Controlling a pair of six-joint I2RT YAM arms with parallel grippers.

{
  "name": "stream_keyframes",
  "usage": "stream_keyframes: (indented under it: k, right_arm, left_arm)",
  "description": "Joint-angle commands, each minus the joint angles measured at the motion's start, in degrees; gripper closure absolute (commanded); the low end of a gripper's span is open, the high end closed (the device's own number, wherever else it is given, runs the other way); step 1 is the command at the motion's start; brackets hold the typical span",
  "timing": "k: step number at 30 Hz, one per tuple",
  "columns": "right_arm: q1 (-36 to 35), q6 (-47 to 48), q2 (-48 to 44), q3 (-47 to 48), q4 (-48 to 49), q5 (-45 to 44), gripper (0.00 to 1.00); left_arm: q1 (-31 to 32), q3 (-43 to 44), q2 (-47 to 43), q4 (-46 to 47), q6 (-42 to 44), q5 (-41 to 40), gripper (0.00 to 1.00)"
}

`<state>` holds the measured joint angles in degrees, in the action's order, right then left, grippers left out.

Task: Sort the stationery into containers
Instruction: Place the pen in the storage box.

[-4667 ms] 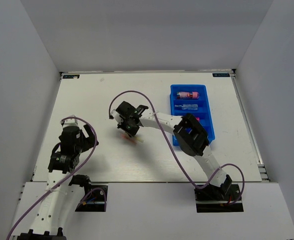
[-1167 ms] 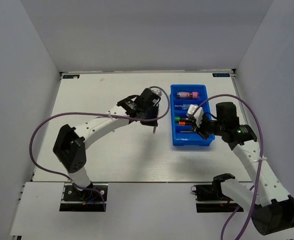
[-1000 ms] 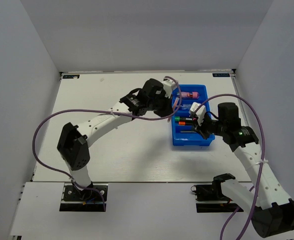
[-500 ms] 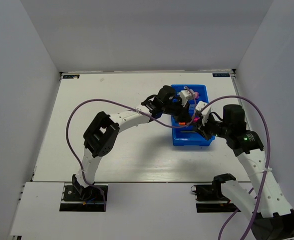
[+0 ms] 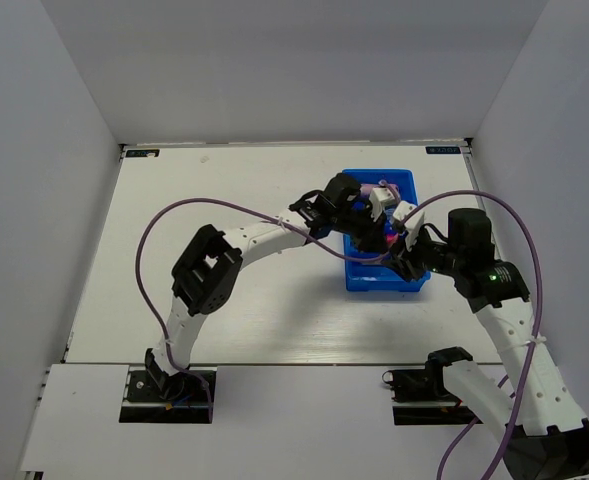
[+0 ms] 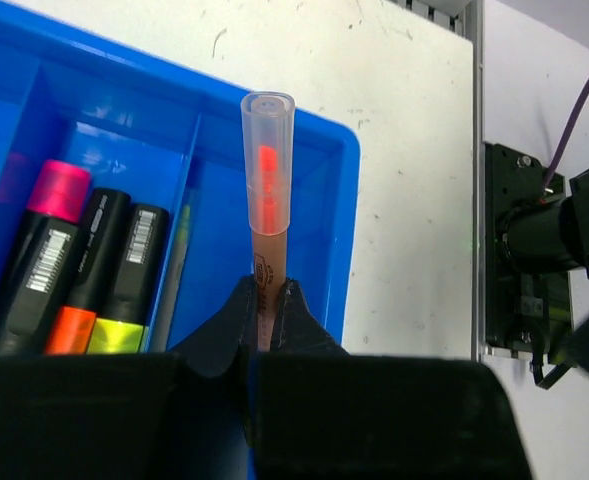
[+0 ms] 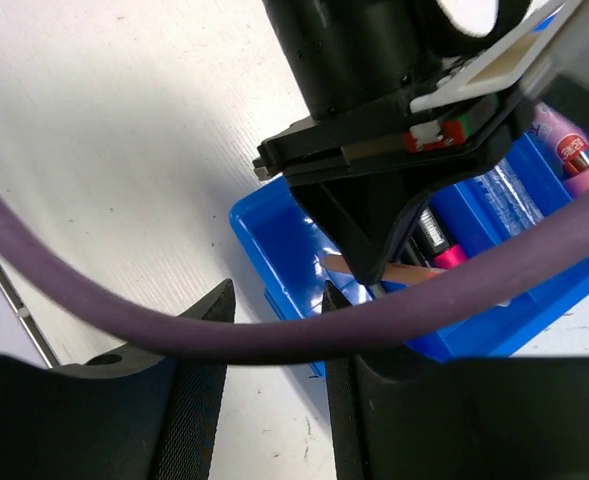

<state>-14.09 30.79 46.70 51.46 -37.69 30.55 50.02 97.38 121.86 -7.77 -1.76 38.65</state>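
My left gripper [image 6: 267, 292] is shut on a thin tan stick [image 6: 267, 200] with a clear cap and a red tip. It holds the stick above the near end compartment of the blue bin [image 6: 346, 210]. In the neighbouring compartment lie black highlighters with a pink cap [image 6: 59, 190], an orange cap [image 6: 72, 330] and a yellow cap [image 6: 114, 336]. In the top view the left gripper [image 5: 381, 228] hovers over the bin [image 5: 374, 286]. My right gripper [image 7: 274, 300] stands open over the bin's near corner [image 7: 274, 235], with nothing between its fingers. A pink tube [image 7: 574, 150] lies at the bin's far end.
A purple cable [image 7: 274, 335] crosses right in front of the right wrist camera. The two grippers are close together over the bin, the right gripper [image 5: 405, 258] just beside the left. White table [image 5: 224, 300] spreads to the bin's left.
My left arm has swung right from the table's left side to over the bin, carrying the tan stick. The right gripper has opened beside the bin.
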Motion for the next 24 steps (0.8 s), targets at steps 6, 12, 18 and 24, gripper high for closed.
stream_keyframes:
  k: [6,12,18,24]
  right_arm:
    - [0.90,-0.46,-0.73,3.03,-0.80,1.10,0.52]
    - [1.17,-0.55,-1.08,3.29,-1.07,1.36,0.52]
    - [1.34,-0.03,-1.00,3.65,-1.94,2.24,0.57]
    - [1.52,1.55,-1.00,6.19,-5.19,6.62,1.00]
  left_arm:
    - [0.17,2.02,1.89,-5.85,1.32,0.64,0.74]
    - [0.25,2.29,1.45,-7.61,1.32,-2.52,0.47]
    - [0.43,2.37,0.22,-6.47,2.29,-3.67,0.65]
    - [0.34,3.35,-1.80,-4.54,-1.66,-3.58,0.97]
